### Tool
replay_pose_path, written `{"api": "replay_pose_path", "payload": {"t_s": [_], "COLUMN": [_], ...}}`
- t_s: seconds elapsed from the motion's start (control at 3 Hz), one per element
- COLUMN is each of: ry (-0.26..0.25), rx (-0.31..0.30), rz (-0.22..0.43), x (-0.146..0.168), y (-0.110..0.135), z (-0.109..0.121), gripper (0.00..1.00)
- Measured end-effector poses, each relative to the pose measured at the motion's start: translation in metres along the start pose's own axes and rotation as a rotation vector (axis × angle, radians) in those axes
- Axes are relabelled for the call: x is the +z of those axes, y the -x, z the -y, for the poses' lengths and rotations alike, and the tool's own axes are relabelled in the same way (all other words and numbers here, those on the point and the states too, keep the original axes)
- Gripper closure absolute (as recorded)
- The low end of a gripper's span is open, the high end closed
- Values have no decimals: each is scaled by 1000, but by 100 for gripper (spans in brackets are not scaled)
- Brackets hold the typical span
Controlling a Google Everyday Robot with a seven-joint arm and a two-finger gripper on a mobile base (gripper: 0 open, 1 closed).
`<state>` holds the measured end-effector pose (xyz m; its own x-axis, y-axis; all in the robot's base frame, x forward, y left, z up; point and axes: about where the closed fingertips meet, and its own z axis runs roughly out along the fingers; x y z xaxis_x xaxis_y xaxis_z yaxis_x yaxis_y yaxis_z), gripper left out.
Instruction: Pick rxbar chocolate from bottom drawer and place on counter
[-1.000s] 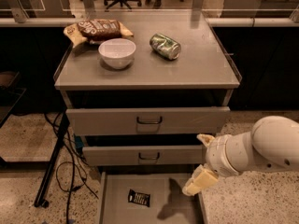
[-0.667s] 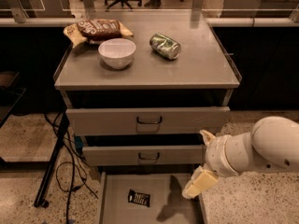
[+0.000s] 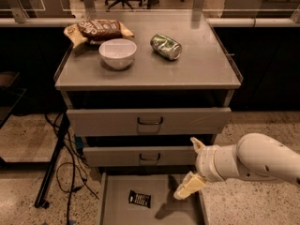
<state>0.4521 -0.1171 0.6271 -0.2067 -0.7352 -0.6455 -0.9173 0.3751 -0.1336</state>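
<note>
The rxbar chocolate (image 3: 139, 198), a small black wrapper with white lettering, lies flat on the floor of the open bottom drawer (image 3: 114, 212), left of centre. My gripper (image 3: 192, 166) hangs at the drawer's right side, above its right wall and to the right of the bar, apart from it. Its cream fingers (image 3: 187, 187) are spread open and hold nothing. The counter (image 3: 201, 69) is the grey metal top of the cabinet.
On the counter stand a white bowl (image 3: 117, 52), a brown chip bag (image 3: 98, 30) at the back left and a crushed green can (image 3: 166, 46). The two upper drawers (image 3: 150, 122) stick out slightly. A black stand leg and cables (image 3: 56, 158) lie on the floor at left.
My gripper has shifted slightly to the left and down over the drawer's right side. The bar has not moved.
</note>
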Motion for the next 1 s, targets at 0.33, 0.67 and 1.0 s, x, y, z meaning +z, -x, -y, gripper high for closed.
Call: {"api": "replay_pose_path", "payload": {"t_s": [0.33, 0.67, 1.0], "ry": [56, 56, 61], "rx": [22, 22, 25], "rz": [62, 62, 24], "x": [51, 51, 66], "y": [-25, -25, -37], "z": [-5, -5, -30], "gripper": [0, 0, 0]}}
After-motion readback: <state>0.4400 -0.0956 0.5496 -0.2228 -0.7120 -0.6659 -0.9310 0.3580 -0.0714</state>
